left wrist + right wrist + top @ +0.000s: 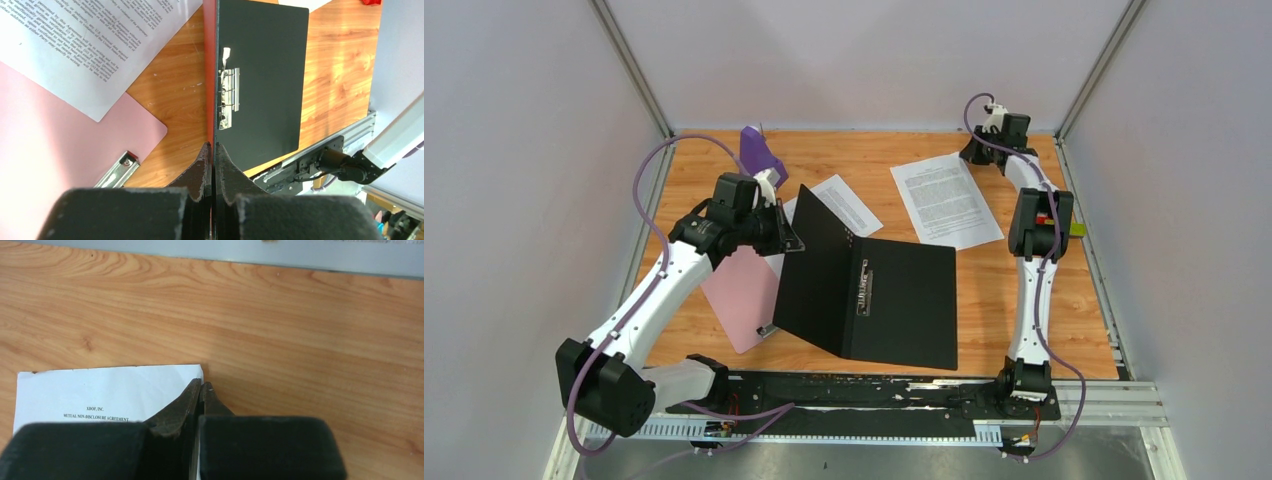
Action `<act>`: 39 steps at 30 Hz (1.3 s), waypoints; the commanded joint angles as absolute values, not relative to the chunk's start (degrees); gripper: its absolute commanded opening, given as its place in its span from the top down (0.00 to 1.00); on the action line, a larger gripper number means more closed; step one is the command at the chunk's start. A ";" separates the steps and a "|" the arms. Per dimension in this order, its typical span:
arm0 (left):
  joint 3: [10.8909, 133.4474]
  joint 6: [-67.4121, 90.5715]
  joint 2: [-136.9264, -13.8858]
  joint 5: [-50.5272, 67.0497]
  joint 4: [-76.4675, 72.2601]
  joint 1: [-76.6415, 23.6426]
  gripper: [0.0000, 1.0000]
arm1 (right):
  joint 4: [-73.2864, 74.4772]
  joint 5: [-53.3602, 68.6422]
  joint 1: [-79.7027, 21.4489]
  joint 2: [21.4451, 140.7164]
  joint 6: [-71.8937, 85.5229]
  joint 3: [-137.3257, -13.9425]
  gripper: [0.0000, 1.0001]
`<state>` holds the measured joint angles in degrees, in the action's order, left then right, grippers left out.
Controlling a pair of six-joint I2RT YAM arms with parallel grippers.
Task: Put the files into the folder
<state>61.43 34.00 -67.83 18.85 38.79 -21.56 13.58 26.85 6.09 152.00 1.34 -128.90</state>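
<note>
The folder [904,300] lies open mid-table, black inside, with a metal clip [864,288] by its spine. My left gripper [786,232] is shut on the edge of its left cover and holds that cover upright. The left wrist view shows the cover edge-on between my left gripper [214,145], its outside red [210,75] and the flat half [265,75] black. One file [944,198] lies flat at the back right. The other file [849,205] lies behind the raised cover, partly hidden. My right gripper [974,153] is shut, its tips [201,385] at the back right file's far right corner.
A pink clipboard [742,295] with a metal clip [117,170] lies left of the folder, under my left arm. A purple object [759,150] stands at the back left. Grey walls close in the table's sides and back. A metal rail [1084,400] runs along the near edge.
</note>
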 commanded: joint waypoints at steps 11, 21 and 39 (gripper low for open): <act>66.81 29.88 -69.72 13.59 38.81 -21.37 1.00 | 5.84 40.96 10.91 139.76 8.39 -109.75 1.00; 66.24 30.13 -70.37 13.36 38.49 -21.37 1.00 | 6.60 44.26 11.43 144.64 10.68 -113.51 0.72; 65.89 30.31 -70.14 13.36 38.43 -21.36 1.00 | 12.48 38.05 9.55 147.61 5.28 -121.40 0.67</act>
<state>64.29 31.35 -70.50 13.52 40.88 -21.56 10.33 39.24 10.48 144.94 7.51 -115.68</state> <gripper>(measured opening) 0.017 0.324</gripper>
